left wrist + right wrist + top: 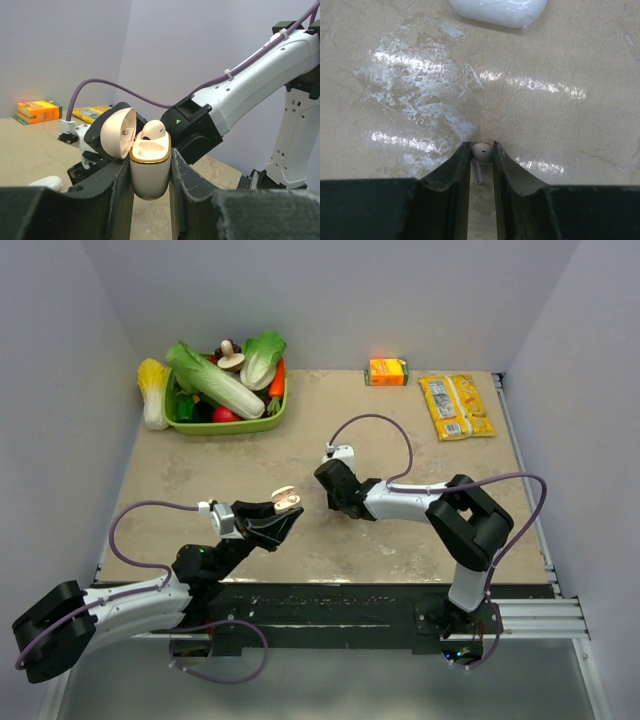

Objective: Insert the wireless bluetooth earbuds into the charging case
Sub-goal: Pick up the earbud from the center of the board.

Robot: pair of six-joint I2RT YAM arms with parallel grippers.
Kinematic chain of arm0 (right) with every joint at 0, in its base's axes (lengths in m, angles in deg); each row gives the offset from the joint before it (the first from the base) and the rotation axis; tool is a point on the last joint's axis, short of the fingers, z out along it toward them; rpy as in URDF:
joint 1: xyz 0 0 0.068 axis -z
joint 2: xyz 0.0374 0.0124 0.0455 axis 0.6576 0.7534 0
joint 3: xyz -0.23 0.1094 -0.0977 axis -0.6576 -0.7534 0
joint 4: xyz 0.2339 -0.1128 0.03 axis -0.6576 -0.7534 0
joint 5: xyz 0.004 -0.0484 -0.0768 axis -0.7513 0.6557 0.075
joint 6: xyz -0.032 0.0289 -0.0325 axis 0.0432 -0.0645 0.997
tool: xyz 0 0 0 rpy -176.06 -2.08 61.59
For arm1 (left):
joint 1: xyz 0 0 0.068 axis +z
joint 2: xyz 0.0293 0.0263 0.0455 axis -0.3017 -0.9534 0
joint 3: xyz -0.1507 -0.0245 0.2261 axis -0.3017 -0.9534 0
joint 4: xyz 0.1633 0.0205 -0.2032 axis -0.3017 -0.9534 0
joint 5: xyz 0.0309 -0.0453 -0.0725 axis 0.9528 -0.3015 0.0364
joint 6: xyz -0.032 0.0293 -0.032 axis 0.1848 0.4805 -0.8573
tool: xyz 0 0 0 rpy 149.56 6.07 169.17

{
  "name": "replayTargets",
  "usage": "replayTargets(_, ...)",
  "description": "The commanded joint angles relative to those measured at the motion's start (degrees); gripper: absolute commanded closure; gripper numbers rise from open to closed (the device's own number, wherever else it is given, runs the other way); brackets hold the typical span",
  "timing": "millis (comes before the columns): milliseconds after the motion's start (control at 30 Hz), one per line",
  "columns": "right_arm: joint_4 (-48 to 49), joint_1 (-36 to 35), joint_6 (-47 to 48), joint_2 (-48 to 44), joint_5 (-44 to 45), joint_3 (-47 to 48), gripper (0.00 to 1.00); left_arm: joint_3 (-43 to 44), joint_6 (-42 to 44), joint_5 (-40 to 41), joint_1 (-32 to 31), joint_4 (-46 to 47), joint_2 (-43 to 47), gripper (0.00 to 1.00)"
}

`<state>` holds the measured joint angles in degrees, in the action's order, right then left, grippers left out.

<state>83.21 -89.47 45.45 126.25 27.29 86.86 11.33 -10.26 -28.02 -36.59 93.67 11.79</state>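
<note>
Left wrist view shows your left gripper [150, 158] clamping the case [149, 176] upright and open, one earbud [152, 130] seated, so the free socket faces up. Your right gripper [480, 148], narrowed, pinches the second earbud [481, 151] on the table [570, 125], apparently for lifting across.

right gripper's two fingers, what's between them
An earbud, lying on the table, with the fingers of the right gripper tight against both sides; right wrist view shows it.

Bimanual pose: left arm [130, 598] reaches from the near edge toward the tabletop's [200, 490] middle, left gripper [150, 167] raised (clear of the surface), clamping the case [149, 177]. Right arm [410, 500] folds leftward; right gripper [481, 152] points down, pinching an earbud [481, 150].
</note>
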Motion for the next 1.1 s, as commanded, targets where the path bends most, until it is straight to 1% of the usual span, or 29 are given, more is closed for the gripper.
replayTargets(0,-2.0,0.1,-0.2,-3.3,-1.3,-0.2,1.00,-10.0,-0.5,1.0,-0.4,20.5,-0.3,1.00)
replayTargets(133,-2.6,0.1,0.4,-2.3,-0.9,-0.1,1.00,-10.1,-0.6,0.9,-0.5,20.5,-0.9,1.00)
replayTargets(233,-2.8,0.2,0.4,-1.0,-1.6,-0.4,0.92,-10.1,-0.7,0.9,-0.5,20.5,-1.1,1.00)
replayTargets(267,-2.6,0.2,0.3,-0.7,-1.9,-0.5,0.87,-10.1,-0.7,0.9,-0.5,20.5,-1.2,1.00)
replayTargets(333,-2.5,0.1,0.3,-0.2,-2.6,-0.6,0.81,-10.1,-0.7,0.9,-0.6,20.4,-1.2,1.00)
replayTargets(367,-2.6,0.1,0.3,-0.1,-2.6,-0.5,0.76,-10.1,-0.7,0.9,-0.6,20.5,-1.1,1.00)
replayTargets(500,-3.6,0.2,0.8,-0.1,-2.8,0.3,0.68,-10.2,-0.7,1.0,-0.6,20.4,-1.1,1.00)
replayTargets(700,-7.3,0.2,2.4,-0.6,-3.2,2.8,0.62,-10.4,-0.6,1.0,-0.7,20.8,-1.2,1.00)
replayTargets(833,-11.5,0.2,3.8,0.0,-3.9,5.8,0.60,-10.7,-0.5,1.0,-0.7,20.8,-0.9,1.00)
replayTargets(1067,-17.4,1.4,7.3,3.9,-7.4,10.9,0.59,-10.9,-0.7,1.0,-0.7,21.2,-0.8,1.00)
